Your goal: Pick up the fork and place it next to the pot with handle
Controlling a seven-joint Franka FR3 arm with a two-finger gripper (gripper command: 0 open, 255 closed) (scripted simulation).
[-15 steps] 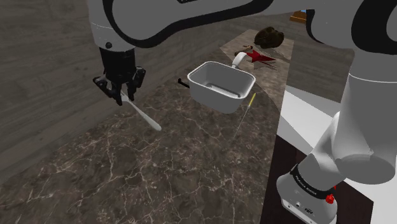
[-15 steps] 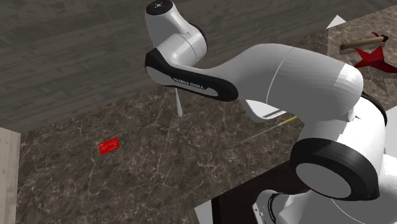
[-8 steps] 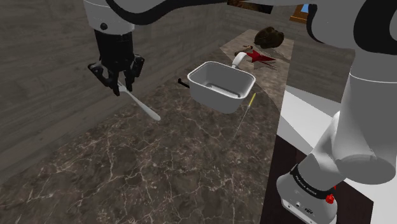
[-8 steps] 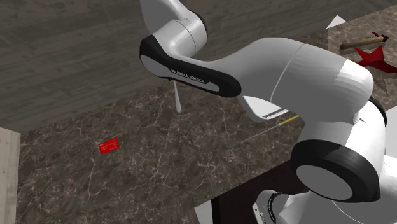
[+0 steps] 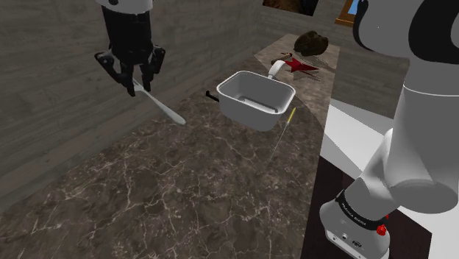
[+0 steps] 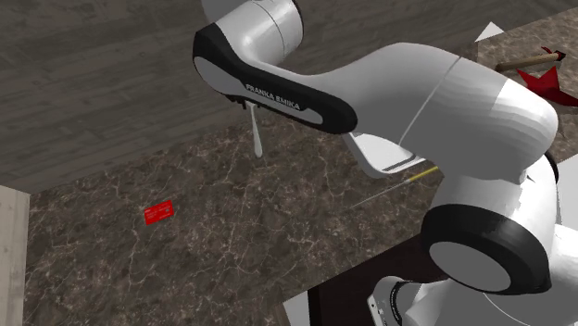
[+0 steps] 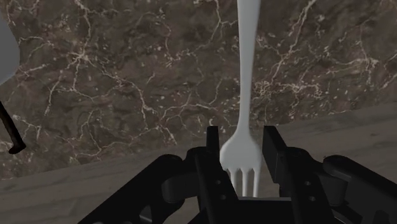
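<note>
- Up goes the gripper compared with a second ago, higher over the dark marble counter, and the fork rides up with it, off the surface.
- Jaws are clenched on the fork's tine end. In the wrist view the two black fingers press the white head from both sides, and the handle runs away from the gripper toward the counter.
- From the shoulder view, the fork slants down out of the fingers toward that view's right.
- Grey pot sits on the counter to the fork's right in that view, its pale handle pointing away from the fork.
- Second exterior view: the fork hangs below the white arm, and a red card lies on the counter well apart.
</note>
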